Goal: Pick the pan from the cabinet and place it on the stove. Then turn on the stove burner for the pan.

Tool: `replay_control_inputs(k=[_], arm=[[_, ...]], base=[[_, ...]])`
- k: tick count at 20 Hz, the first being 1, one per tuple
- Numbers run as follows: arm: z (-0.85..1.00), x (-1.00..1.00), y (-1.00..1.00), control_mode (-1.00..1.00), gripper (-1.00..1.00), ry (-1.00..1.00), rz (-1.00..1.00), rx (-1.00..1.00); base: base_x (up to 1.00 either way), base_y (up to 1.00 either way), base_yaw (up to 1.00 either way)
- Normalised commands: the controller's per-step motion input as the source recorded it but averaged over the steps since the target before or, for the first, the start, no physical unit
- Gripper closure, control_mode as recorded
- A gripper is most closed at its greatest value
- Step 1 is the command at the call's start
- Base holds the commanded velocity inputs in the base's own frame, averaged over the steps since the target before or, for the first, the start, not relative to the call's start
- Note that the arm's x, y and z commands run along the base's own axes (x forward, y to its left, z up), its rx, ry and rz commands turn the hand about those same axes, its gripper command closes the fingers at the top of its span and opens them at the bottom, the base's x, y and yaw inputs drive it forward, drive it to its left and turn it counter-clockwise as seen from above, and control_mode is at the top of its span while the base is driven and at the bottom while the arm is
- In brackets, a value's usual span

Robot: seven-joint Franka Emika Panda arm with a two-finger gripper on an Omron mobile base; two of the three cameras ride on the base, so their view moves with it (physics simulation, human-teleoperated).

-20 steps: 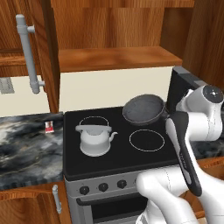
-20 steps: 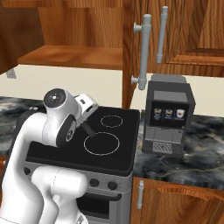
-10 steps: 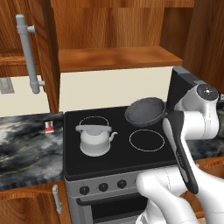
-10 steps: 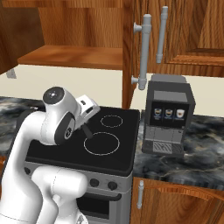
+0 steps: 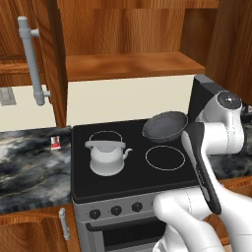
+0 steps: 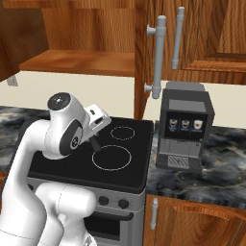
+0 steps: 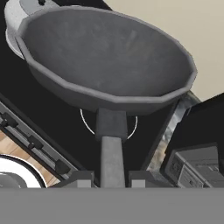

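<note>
Up front, gripper (image 7: 112, 177) fingers clamped on pan (image 7: 105, 57) handle, pan held tilted just above stove (image 5: 93, 182), over the rear right, w/ a white ring under it. Kettle (image 5: 106, 155) sits front-left; open cabinet (image 5: 128, 64) shelf behind, coffee machine (image 6: 185, 127) at right.

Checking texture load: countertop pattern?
Black-and-grey marble veining on the countertop; clearest in the left base view.
</note>
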Motion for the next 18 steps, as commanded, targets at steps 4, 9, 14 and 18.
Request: replay_control_inputs(k=[4, 9, 14, 18], arm=[[-0.07, 0.01, 0.00, -1.00, 1.00, 0.04, -0.04, 0.00], [-0.16, 0.00, -0.01, -1.00, 1.00, 0.04, -0.01, 0.00], [-0.23, 0.00, -0.07, -1.00, 1.00, 0.02, 0.00, 0.00], [-0.30, 0.00, -0.14, -1.00, 1.00, 0.00, 0.00, 0.01]], base=[[0.00, 0.00, 0.00], [0.00, 0.00, 0.00], [0.00, 0.00, 0.00], [0.00, 0.00, 0.00]])
